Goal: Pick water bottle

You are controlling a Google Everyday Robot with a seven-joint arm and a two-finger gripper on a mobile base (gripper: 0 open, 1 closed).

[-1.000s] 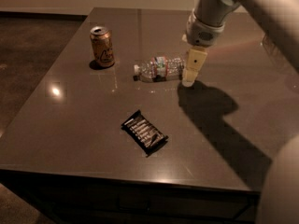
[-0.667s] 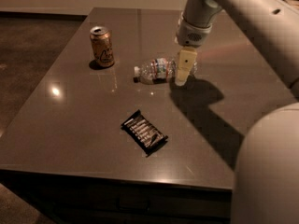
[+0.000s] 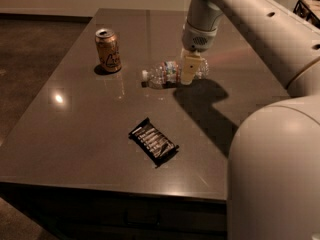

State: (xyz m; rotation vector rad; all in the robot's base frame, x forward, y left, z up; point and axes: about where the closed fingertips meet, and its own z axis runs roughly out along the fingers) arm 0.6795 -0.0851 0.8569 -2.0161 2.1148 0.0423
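The water bottle (image 3: 161,74) lies on its side near the middle of the dark table (image 3: 75,129), with its white cap pointing left and its label band near the middle. My gripper (image 3: 189,70) hangs straight down from the arm and sits low over the bottle's right half, covering part of it. The bottle's base shows to the right of the gripper. I cannot tell whether the gripper touches the bottle.
A gold drink can (image 3: 108,50) stands upright to the left of the bottle. A dark snack packet (image 3: 153,141) lies nearer the front edge. My arm (image 3: 260,24) spans the upper right and my body (image 3: 275,174) fills the lower right corner.
My gripper has moved left, from beside the bottle's base to over its right half. The bottle, can and packet have not moved.
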